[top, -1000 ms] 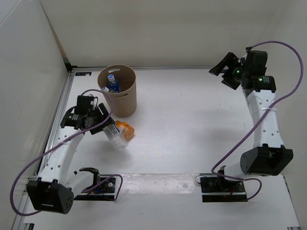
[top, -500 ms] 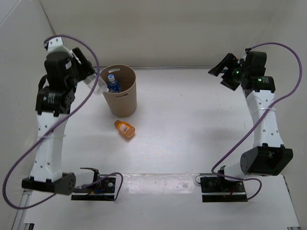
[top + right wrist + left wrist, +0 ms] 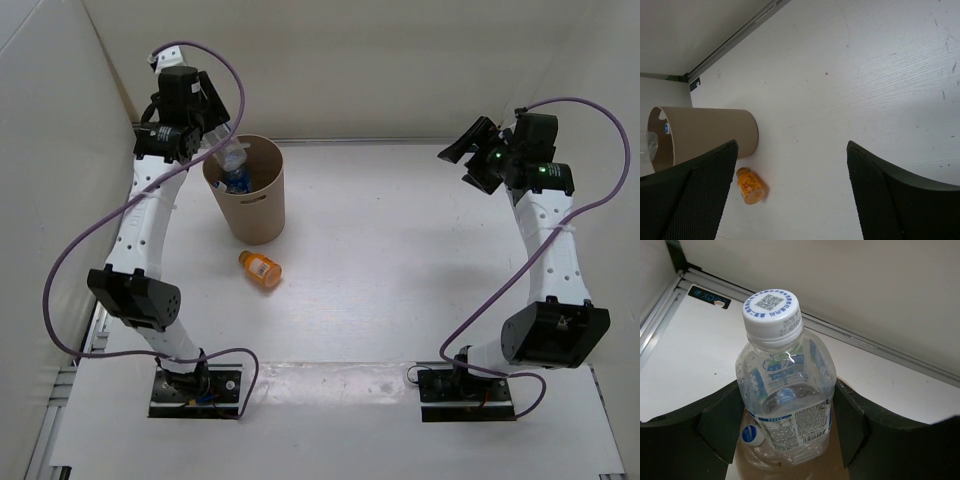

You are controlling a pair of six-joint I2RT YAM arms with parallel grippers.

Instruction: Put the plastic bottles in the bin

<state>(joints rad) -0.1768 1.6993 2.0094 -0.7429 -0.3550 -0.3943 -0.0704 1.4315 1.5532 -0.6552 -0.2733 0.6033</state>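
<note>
The tan bin [image 3: 250,200] stands at the back left of the table. My left gripper [image 3: 204,115] is raised over its rim, shut on a clear bottle with a white cap [image 3: 782,390], which hangs above the bin's opening. Inside the bin lies at least one more bottle with a blue cap [image 3: 752,435], also seen from above [image 3: 238,178]. The short orange bottle [image 3: 261,270] lies on its side on the table in front of the bin, also in the right wrist view [image 3: 751,186]. My right gripper [image 3: 468,152] is open and empty, high at the back right.
White walls close the table at the back and left, with a metal rail [image 3: 140,190] along the left edge. The bin shows in the right wrist view [image 3: 705,135].
My left arm lifted the clear bottle from the table beside the orange bottle, swung up and back, and now holds it over the bin. The right arm stayed still.
</note>
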